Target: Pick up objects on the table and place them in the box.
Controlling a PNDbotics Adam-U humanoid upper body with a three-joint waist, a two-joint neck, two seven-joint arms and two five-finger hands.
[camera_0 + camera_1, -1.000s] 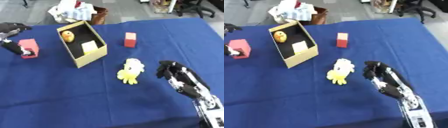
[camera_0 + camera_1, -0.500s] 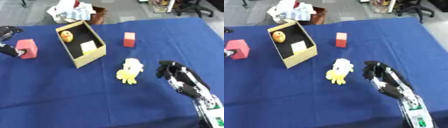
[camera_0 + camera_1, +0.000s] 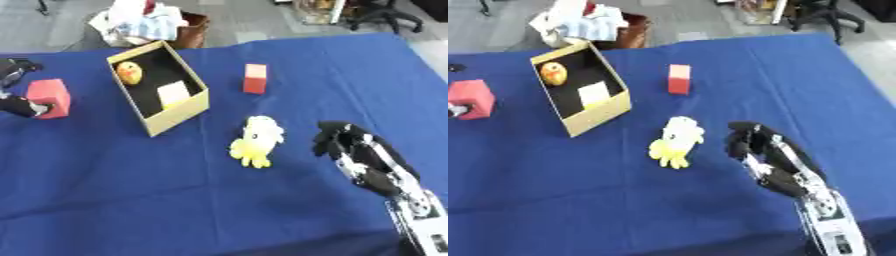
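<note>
An open cardboard box (image 3: 194,106) stands on the blue table, slanted, with a yellow-orange round thing (image 3: 129,73) and a pale block (image 3: 172,93) inside. Right of it stands a small red block (image 3: 255,78). A yellow plush toy (image 3: 256,141) lies near the middle. At the far left is a red cube (image 3: 48,97). My left hand (image 3: 19,106) is at the view's left edge, thumb against the cube's lower corner, fingers spread above and clear of it. My right hand (image 3: 360,156) hovers right of the plush, apart from it, fingers relaxed and holding nothing.
The blue cloth (image 3: 131,180) covers the whole table. Beyond its far edge are a brown basket with heaped cloths (image 3: 149,22) and an office chair (image 3: 381,10). The table's front edge runs close below my right forearm.
My left hand has drawn back toward the left edge, so less of it shows. The red cube stays on the table. My right hand and the other things have not moved.
</note>
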